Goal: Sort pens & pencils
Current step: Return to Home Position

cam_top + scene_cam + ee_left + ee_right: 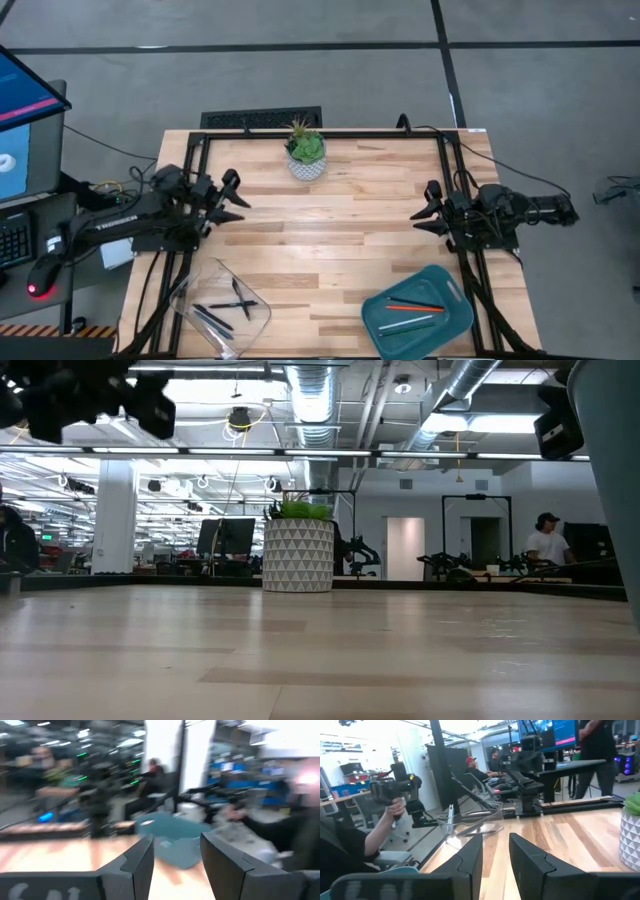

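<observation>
Dark pens [238,299] lie in a clear tray [196,283] near the table's front left. An orange-red pencil [409,307] and grey ones [408,322] lie in a teal tray [452,318] at the front right. The teal tray [175,839] also shows in the left wrist view. My left gripper [236,198] [176,870] hovers open over the table's left side, pointing right. My right gripper [430,206] [496,855] hovers open over the right side, pointing left. Neither has anything between its fingers.
A small potted plant [306,156] [298,555] stands at the table's far middle. A black frame runs along the table's edges [330,133]. Bare wood [330,240] lies between the arms. A person's hand [395,809] holds a device beyond the table.
</observation>
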{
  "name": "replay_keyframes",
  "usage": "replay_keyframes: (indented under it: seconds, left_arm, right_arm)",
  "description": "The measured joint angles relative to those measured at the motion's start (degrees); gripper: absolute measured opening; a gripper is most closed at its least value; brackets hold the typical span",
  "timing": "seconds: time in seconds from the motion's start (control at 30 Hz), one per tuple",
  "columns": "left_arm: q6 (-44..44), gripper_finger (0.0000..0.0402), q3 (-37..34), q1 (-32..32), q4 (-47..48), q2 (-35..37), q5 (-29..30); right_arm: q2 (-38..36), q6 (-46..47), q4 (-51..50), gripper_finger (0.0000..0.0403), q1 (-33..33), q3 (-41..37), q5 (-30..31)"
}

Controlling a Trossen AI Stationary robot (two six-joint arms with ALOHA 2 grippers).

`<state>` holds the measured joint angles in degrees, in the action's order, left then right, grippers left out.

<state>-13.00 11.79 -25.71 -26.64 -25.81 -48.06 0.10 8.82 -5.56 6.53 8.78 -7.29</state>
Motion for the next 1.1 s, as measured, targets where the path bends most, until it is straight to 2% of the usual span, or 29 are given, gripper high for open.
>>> replay_keyframes:
  seconds: [0.1, 0.17, 0.4, 0.83, 0.97, 1.1]
  left_arm:
    - [3.19, 0.0149, -0.02, 0.0, 8.04, 3.5, 6.42]
    - [3.73, 0.0149, -0.02, -0.01, 9.98, 5.32, 8.59]
    - [6.33, 0.0149, -0.02, -0.04, 14.71, 9.72, 9.86]
    - [7.93, 0.0149, -0.02, -0.04, 22.72, 15.24, 20.48]
    - [7.83, 0.0149, 0.0, -0.04, 25.34, 16.48, 23.79]
    - [7.86, 0.0149, 0.0, -0.02, 26.02, 17.19, 27.46]
  right_arm:
    - [0.0, -0.2, -0.02, 0.0118, -1.47, 0.0, -1.64]
    - [0.0, -0.21, -0.13, 0.0118, -2.45, 0.0, -1.88]
    - [0.0, -0.19, -0.87, 0.0118, -5.94, 0.0, -4.8]
    - [0.02, 1.29, -1.4, 0.0118, -7.83, -2.0, -6.6]
    - [0.04, 1.73, 1.03, 0.0118, -7.95, -4.33, -6.63]
    - [0.0, 1.45, 4.54, 0.0118, -9.41, -4.35, -9.33]
